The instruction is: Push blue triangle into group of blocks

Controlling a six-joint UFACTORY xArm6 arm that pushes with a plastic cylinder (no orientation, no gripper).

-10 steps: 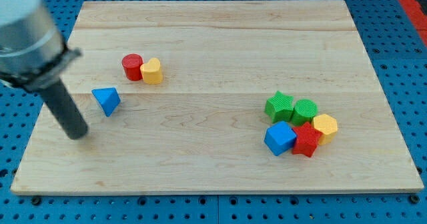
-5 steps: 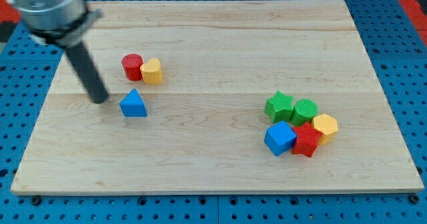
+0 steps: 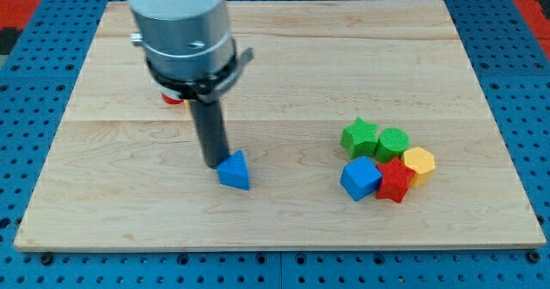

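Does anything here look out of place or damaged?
Nothing stands out. The blue triangle lies apart from the group, my tip touching its left side. A red block shows partly behind the arm.

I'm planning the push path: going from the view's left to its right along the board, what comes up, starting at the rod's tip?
My tip → blue triangle → blue cube → red star → yellow block. The two green blocks sit above these and overlap them in order, so I leave them out.
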